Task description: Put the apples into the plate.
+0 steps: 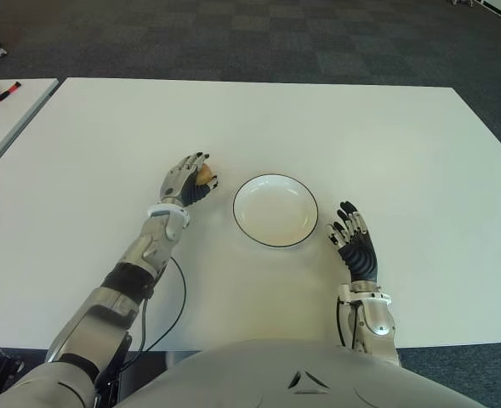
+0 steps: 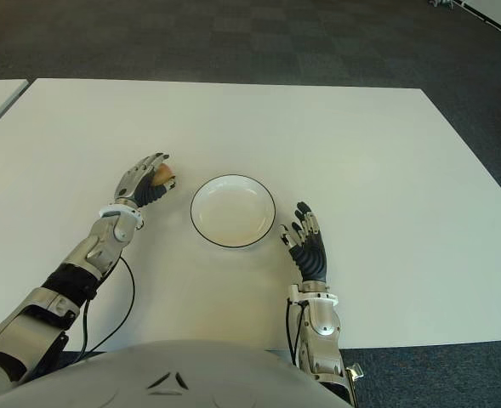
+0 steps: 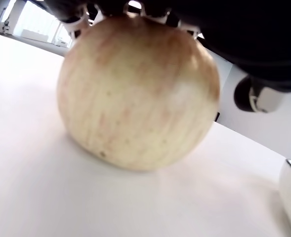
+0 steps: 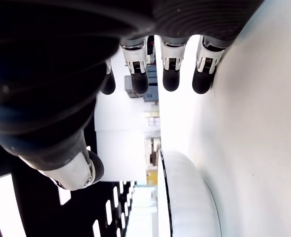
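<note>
A yellowish apple (image 1: 204,175) stands on the white table (image 1: 335,127), a little left of the plate. My left hand (image 1: 189,180) is open around it, fingers nearly straight. In the left wrist view the apple (image 3: 135,94) fills the picture with its base touching the table. The white plate (image 1: 236,208) with a thin dark rim lies in the middle and holds nothing. My right hand (image 1: 352,234) shows just right of the plate, fingers (image 4: 170,79) straight and spread, holding nothing.
A second white table (image 1: 3,119) stands at the far left with a red marker (image 1: 8,89) on it. A black cable (image 1: 180,297) loops beside my left forearm. Dark carpet (image 1: 318,42) lies beyond the table's far edge.
</note>
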`<action>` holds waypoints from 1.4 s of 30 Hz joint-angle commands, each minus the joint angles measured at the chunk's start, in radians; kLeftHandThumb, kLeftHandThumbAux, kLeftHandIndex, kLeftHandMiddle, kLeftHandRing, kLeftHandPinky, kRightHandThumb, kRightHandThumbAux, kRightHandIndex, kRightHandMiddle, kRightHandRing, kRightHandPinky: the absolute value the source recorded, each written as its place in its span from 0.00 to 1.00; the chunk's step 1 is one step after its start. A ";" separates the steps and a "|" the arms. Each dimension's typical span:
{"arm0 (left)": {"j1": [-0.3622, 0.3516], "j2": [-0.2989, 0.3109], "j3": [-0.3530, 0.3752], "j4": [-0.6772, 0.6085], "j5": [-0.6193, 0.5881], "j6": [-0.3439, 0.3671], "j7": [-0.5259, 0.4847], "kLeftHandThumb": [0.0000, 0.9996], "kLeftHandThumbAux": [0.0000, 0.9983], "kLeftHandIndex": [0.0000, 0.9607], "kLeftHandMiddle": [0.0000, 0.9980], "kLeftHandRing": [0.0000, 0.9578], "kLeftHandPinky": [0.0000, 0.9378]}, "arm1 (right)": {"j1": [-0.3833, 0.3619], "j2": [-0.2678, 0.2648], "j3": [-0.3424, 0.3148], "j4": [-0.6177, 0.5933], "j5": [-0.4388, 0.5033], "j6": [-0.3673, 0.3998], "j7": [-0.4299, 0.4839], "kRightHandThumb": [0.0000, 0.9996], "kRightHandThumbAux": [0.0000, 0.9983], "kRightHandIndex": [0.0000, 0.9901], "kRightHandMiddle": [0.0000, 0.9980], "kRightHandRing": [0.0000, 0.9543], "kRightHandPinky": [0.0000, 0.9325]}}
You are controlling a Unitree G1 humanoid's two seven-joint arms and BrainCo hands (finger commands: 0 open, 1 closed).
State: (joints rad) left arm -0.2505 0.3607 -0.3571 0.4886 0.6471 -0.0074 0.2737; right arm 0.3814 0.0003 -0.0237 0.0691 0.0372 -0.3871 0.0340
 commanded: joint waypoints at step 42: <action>0.026 0.000 0.016 0.023 0.001 -0.002 -0.012 0.51 0.31 0.00 0.00 0.02 0.16 | -0.002 0.003 -0.002 0.011 0.005 -0.012 0.004 0.40 0.73 0.00 0.03 0.03 0.10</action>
State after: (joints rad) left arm -0.2453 0.3607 -0.3394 0.4915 0.6468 -0.0169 0.2660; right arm 0.3811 0.0006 -0.0243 0.0715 0.0399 -0.3907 0.0353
